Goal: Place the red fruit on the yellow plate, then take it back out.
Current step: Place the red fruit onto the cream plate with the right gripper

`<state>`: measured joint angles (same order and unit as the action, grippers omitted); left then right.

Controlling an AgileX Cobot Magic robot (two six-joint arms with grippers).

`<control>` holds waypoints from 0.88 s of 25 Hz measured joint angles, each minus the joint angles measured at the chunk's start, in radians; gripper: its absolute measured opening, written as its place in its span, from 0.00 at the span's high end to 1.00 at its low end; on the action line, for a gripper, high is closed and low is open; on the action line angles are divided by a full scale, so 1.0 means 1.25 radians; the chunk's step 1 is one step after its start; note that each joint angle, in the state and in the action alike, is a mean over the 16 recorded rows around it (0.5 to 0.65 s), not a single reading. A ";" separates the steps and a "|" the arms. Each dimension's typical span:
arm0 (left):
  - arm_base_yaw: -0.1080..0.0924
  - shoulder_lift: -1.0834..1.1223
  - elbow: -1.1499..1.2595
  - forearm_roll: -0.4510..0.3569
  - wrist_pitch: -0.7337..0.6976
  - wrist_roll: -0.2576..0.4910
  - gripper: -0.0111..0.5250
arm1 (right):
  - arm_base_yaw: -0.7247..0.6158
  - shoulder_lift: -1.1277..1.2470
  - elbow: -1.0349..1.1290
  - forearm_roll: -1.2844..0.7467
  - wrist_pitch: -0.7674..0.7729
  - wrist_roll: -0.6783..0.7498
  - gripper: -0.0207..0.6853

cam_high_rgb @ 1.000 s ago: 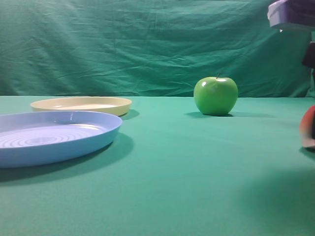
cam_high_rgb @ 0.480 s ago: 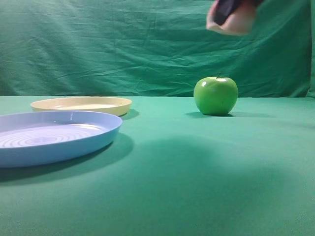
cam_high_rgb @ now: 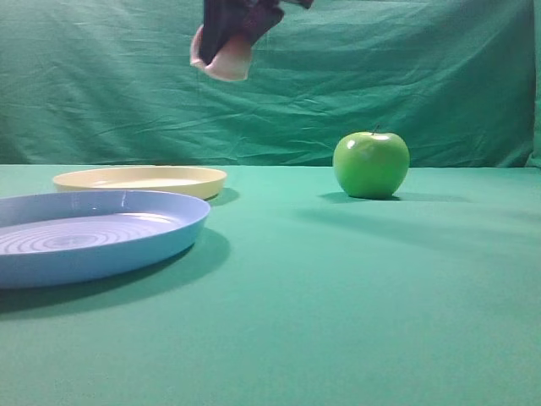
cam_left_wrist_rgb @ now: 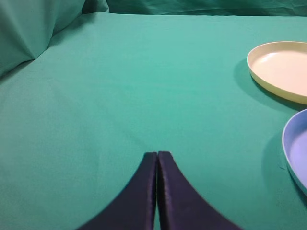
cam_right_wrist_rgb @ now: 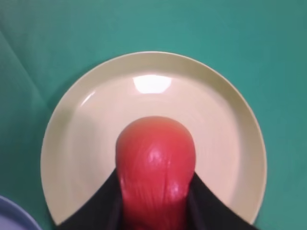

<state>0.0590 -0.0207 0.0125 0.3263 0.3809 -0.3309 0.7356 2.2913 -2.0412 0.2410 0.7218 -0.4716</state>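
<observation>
My right gripper (cam_high_rgb: 230, 38) is shut on the red fruit (cam_high_rgb: 226, 59) and holds it high in the air, up and to the right of the yellow plate (cam_high_rgb: 139, 179) in the exterior view. In the right wrist view the red fruit (cam_right_wrist_rgb: 156, 172) sits between the dark fingers (cam_right_wrist_rgb: 98, 206) with the yellow plate (cam_right_wrist_rgb: 230, 143) directly below it. My left gripper (cam_left_wrist_rgb: 157, 155) is shut with nothing in it, low over the green cloth, left of the yellow plate (cam_left_wrist_rgb: 283, 69).
A larger light-blue ringed plate (cam_high_rgb: 93, 233) lies in front of the yellow one at the left. A green apple (cam_high_rgb: 370, 164) stands on the cloth at the back right. A green cloth backdrop hangs behind the table.
My right gripper has lifted the red fruit from the table's right edge and carried it up and leftward, past the green apple, to above the yellow plate. The left gripper's earlier state is not shown.
</observation>
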 joint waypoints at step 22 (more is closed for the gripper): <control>0.000 0.000 0.000 0.000 0.000 0.000 0.98 | -0.031 0.000 -0.054 0.064 0.069 -0.030 0.27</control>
<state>0.0590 -0.0207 0.0125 0.3263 0.3809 -0.3309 0.6967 2.2911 -2.1083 0.3213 0.8077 -0.5096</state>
